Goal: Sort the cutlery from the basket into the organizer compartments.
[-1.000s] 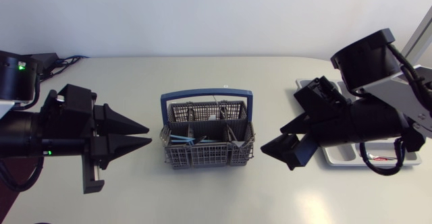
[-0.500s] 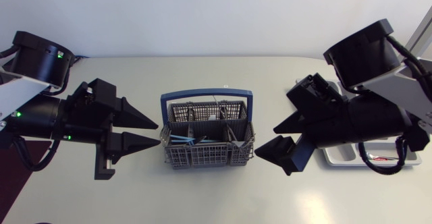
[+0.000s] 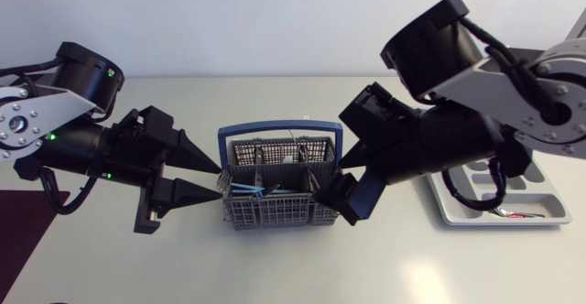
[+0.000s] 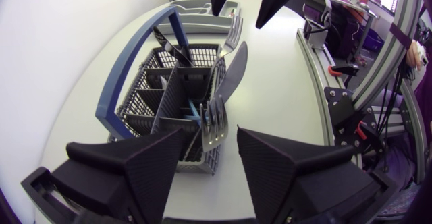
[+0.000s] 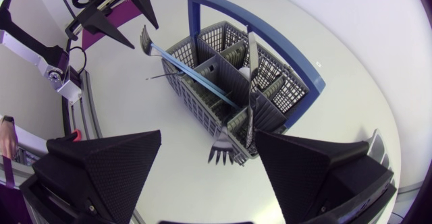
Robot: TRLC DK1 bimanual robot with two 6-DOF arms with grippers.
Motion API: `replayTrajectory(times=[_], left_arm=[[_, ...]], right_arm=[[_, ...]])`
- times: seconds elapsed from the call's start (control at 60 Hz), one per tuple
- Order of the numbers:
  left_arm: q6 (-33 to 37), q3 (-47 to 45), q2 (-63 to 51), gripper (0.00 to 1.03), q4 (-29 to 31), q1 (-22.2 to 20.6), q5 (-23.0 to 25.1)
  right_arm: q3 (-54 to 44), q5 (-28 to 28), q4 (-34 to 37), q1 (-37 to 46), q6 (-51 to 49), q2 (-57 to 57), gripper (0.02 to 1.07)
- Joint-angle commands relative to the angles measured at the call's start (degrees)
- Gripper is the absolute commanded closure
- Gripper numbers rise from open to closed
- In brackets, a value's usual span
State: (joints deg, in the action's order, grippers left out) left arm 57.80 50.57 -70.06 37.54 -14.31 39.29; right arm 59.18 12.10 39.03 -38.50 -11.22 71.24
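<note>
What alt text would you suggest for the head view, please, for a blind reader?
From above, a grey mesh basket with a blue handle holds cutlery mid-table, the open left gripper at its left side and the open right gripper at its right. A pale organizer tray lies further right, partly under the right arm.

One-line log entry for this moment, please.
left gripper: open, at basket left end | right gripper: open, at basket right end | cutlery: in basket | organizer: right of basket
</note>
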Motion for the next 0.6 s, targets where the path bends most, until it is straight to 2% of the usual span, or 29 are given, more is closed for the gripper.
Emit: replayTrajectory(times=[0.0,0.033,0.133,0.35,0.583], left_arm=[[2.9,2.4,-2.2,0.5,1.3,0.2,1.8],[3.5,2.6,-2.4,0.54,1.7,0.0,1.8],[3.6,3.0,-2.6,0.57,1.6,-0.5,1.9],[2.9,2.7,-1.8,0.74,1.6,-0.5,2.3],[2.1,1.1,-0.4,0.82,1.6,-2.7,2.4]], right_arm=[[1.7,-0.5,-0.1,-0.8,-1.2,2.3,0.07],[1.9,-0.5,-0.4,-1.0,-1.3,2.9,0.07],[2.1,-0.5,-0.7,-1.4,-1.4,4.3,0.07],[1.4,-0.5,-1.2,-1.8,-1.6,5.1,0.07],[0.1,-0.6,-1.8,-1.8,-1.6,5.0,0.07]])
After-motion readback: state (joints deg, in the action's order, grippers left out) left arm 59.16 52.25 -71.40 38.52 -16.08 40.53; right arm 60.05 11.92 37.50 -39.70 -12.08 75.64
